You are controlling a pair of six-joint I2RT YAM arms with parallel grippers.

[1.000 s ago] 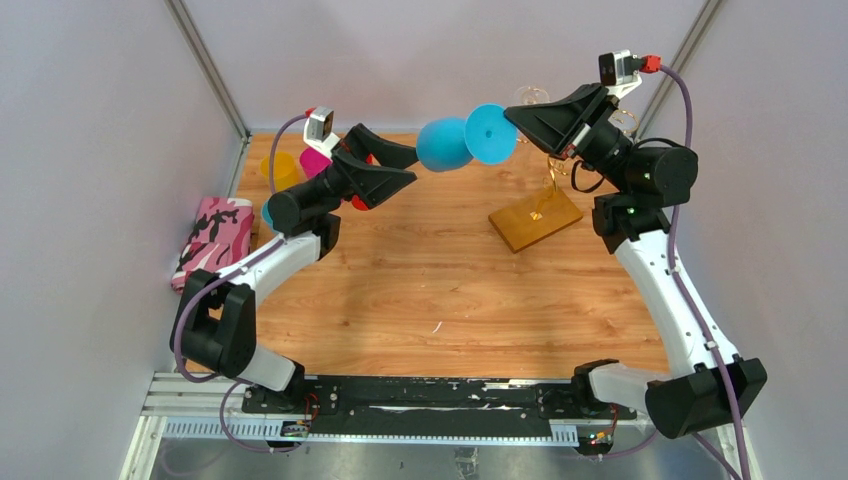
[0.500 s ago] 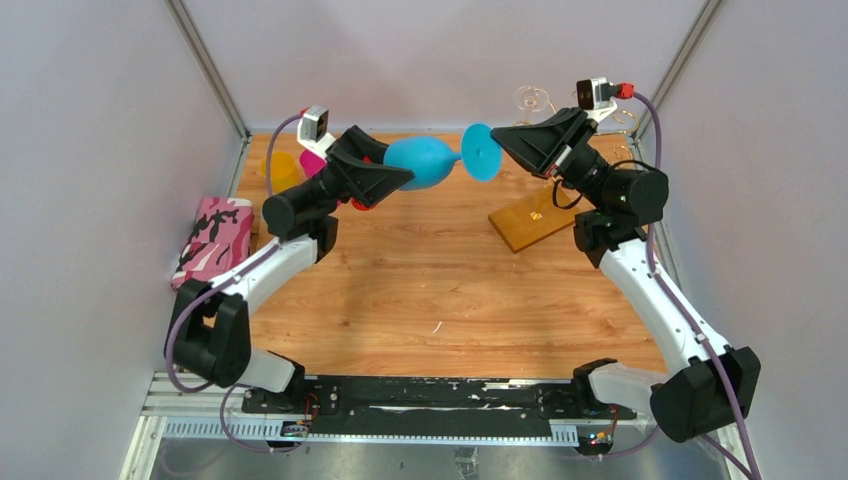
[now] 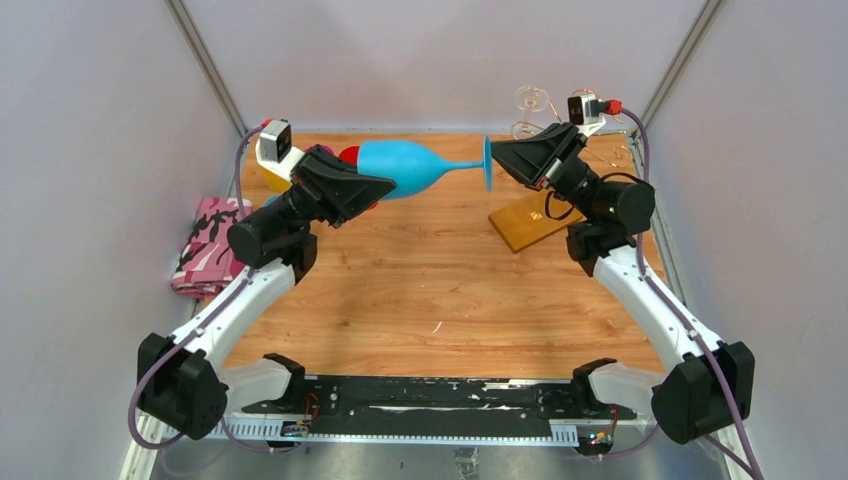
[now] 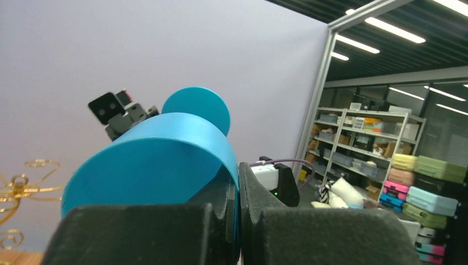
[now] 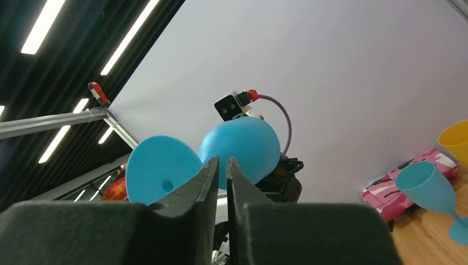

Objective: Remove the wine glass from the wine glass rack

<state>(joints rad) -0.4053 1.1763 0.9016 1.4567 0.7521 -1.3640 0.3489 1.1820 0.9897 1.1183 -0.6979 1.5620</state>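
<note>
A blue wine glass (image 3: 400, 167) lies level in the air over the back of the table, bowl to the left, foot (image 3: 487, 163) to the right. My left gripper (image 3: 375, 187) is shut on the bowl's rim; the left wrist view shows the blue wall (image 4: 154, 160) pinched between the jaws. My right gripper (image 3: 497, 155) sits right at the foot, jaws slightly parted with nothing between them. In the right wrist view the foot (image 5: 160, 168) stands left of the fingers. The gold wine glass rack (image 3: 545, 180) rises from its wooden base (image 3: 535, 222) behind the right gripper.
A clear glass (image 3: 532, 98) hangs at the rack's top. A pink camouflage pouch (image 3: 210, 245) lies by the left wall. A yellow cup (image 5: 455, 141) and a teal glass (image 5: 433, 187) stand at the back left, with magenta and red things partly hidden behind the left arm.
The left gripper has closed on the bowl's rim and drawn back left. The glass has swung level. The right gripper's jaws have parted off the foot.
</note>
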